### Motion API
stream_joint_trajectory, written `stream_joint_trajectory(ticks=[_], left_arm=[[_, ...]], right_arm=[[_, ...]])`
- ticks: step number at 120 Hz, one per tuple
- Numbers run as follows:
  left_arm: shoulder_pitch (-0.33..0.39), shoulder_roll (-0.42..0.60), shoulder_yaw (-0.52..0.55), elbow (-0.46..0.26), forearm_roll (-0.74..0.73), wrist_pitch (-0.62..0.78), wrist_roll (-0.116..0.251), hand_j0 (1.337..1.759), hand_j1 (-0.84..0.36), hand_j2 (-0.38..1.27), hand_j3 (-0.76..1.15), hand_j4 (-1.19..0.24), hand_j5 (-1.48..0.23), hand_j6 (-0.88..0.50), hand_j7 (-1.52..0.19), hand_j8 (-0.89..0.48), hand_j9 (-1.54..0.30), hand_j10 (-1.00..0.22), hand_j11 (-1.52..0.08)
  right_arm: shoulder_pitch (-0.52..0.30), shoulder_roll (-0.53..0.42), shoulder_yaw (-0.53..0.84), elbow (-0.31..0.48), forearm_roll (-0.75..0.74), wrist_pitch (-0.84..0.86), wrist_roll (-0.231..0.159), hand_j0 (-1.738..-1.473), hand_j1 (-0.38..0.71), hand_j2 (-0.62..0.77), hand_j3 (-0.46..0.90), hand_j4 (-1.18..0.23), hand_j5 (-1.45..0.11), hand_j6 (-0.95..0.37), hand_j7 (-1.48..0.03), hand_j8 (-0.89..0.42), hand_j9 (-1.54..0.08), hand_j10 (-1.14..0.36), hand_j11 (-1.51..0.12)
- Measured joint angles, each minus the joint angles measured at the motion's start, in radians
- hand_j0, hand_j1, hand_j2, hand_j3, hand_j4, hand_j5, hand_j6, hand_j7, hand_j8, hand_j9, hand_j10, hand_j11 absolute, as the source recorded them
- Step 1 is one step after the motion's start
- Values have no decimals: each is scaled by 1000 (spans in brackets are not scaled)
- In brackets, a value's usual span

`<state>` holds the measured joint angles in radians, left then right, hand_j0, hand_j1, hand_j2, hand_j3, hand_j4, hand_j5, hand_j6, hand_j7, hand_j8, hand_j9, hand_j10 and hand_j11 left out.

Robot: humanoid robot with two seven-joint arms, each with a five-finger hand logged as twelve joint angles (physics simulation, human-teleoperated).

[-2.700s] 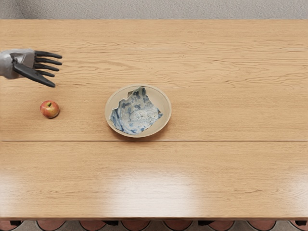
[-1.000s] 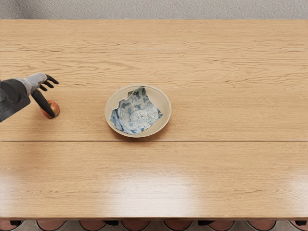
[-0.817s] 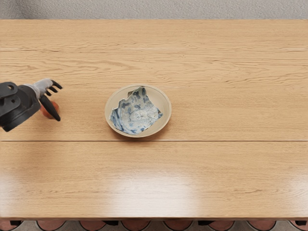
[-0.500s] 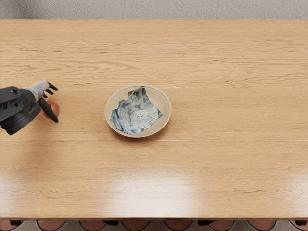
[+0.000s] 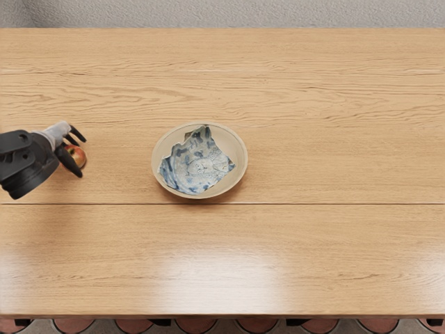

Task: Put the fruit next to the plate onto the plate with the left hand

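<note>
One apple [image 5: 79, 156] lies left of the plate [image 5: 240, 154], well apart; the left hand [image 5: 64, 144] curls around it (the grasping step). Next: lift, then carry rightward over the plate.

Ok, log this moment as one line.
left hand: at apple, grip unclear | apple: on table, left of plate | plate: no fruit yet | right hand: out of view

You'll see the red apple [image 5: 79, 156] at far left, mostly hidden, and right of it, apart, the cream, blue-patterned plate [image 5: 238, 154].
</note>
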<state>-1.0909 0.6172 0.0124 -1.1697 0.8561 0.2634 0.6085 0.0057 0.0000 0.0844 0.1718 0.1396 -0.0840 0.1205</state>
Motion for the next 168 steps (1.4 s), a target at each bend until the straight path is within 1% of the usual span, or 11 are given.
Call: stream_joint_trajectory(ticks=[10,19,28,39,53,67,73,82,105,138,168], left_arm=[[-1,0,3,-1,1,0,1,1656,-198,151,193,-482,-604,-451,-569,-303,-551,-474,-615],[-1,0,4,-2,2,2,0,1656,-262,149,136,-533,-672,-511,-649,-329,-516,-525,-683],[0,1,3,-1,3,4,-3,1656,-330,166,94,-597,-760,-429,-743,-359,-505,-590,-771],[1,1,3,1,3,8,-6,1655,-409,288,60,-672,-869,-331,-855,-384,-448,-520,-882],[1,1,3,2,1,11,-5,1652,-456,352,34,-612,-995,-237,-983,-400,-445,-452,-1005],[-2,1,5,-2,-5,11,0,1648,-449,356,19,-608,-1064,-202,-1063,-404,-413,-461,-1085],[-9,7,3,-4,-8,8,0,1647,-426,321,15,-615,-1083,-205,-1089,-471,-572,-478,-1113],[-37,11,0,-18,-15,2,0,1645,-383,309,10,-676,-1096,-253,-1117,-375,-764,-499,-1147],[-147,24,-20,-76,-165,-128,1,1644,-300,242,4,-744,-1071,-304,-1124,-355,-997,-579,-1182],[-221,22,-108,-100,-416,-353,3,1641,-341,306,1,-779,-1085,-319,-1135,-292,-1106,-641,-1194],[-291,-45,-119,-137,-538,-408,1,1636,-324,318,0,-738,-1120,-313,-1155,-272,-1162,-718,-1228]], right_arm=[[0,0,0,0,0,0,0,-1658,-307,-7,0,-35,-45,-35,-45,-35,-45,-35,-45],[0,0,0,0,0,0,-1,-1658,-307,-7,0,-35,-45,-35,-45,-35,-45,-35,-45],[0,0,0,0,0,0,-1,-1658,-307,-7,0,-35,-45,-35,-45,-35,-45,-35,-45],[0,0,0,0,0,0,-1,-1658,-307,-7,0,-35,-45,-35,-45,-35,-45,-35,-45],[0,0,0,0,0,0,-1,-1658,-307,-7,0,-35,-45,-35,-45,-35,-45,-35,-45],[1,0,0,0,0,1,-1,-1658,-307,-7,0,-35,-45,-35,-45,-35,-45,-35,-45],[2,0,0,0,0,1,-1,-1658,-307,-7,0,-35,-45,-35,-45,-35,-45,-35,-45],[2,0,0,0,0,1,-1,-1658,-307,-7,0,-35,-45,-35,-45,-35,-45,-35,-45],[3,0,0,-1,0,1,-1,-1658,-308,-7,0,-35,-45,-35,-45,-35,-45,-35,-45],[6,0,1,-1,0,0,0,-1658,-308,-7,0,-35,-45,-35,-45,-35,-45,-35,-45],[8,0,1,0,0,0,0,-1658,-308,-7,0,-35,-45,-35,-45,-35,-45,-35,-45]])
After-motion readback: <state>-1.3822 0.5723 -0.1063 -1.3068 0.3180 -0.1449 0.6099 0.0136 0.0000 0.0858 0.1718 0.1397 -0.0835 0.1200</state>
